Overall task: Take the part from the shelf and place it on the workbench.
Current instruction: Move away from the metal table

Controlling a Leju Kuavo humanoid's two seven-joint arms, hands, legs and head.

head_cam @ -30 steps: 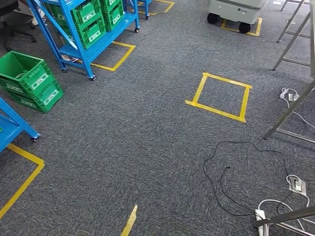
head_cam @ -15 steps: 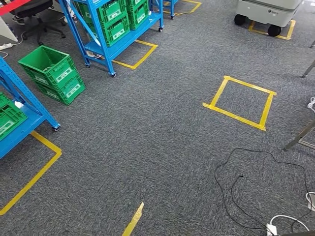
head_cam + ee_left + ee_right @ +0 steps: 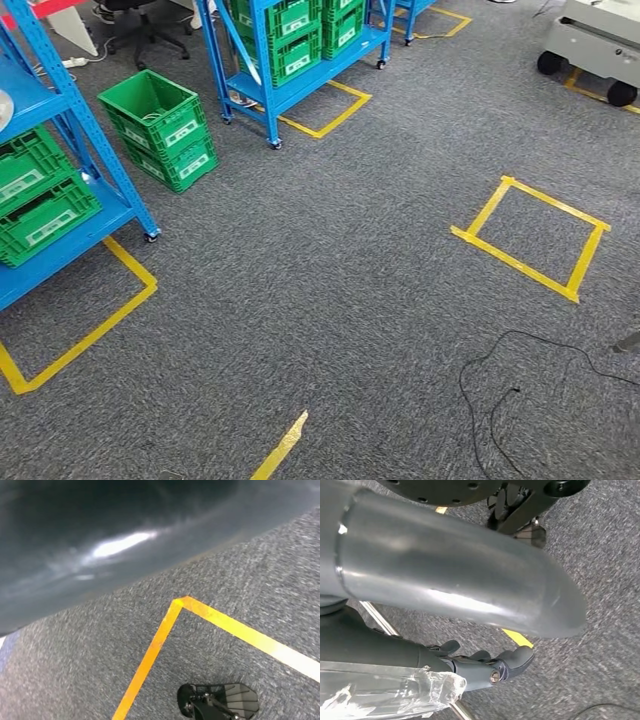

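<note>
A blue shelf [image 3: 89,135] stands at the left of the head view, with green crates [image 3: 41,205] on its lower level. A pale round object [image 3: 4,108] lies on its upper level, cut off by the picture's edge. A second blue shelf [image 3: 266,75] with green crates stands farther back. In the right wrist view my right hand [image 3: 486,667] hangs beside my body above the carpet. Its dark fingers [image 3: 516,661] are stretched out with nothing between them. Crumpled clear plastic film [image 3: 391,695] lies along the hand behind the fingers.
Two stacked green crates [image 3: 162,130] sit on the grey carpet between the shelves. A yellow tape square [image 3: 515,263] marks the floor to the right, with a black cable [image 3: 483,372] near it. A white wheeled cart [image 3: 596,45] and an office chair [image 3: 143,25] stand at the back.
The whole head view has slid right, so the camera has turned left. The near blue shelf and its crates have come further into the picture.
</note>
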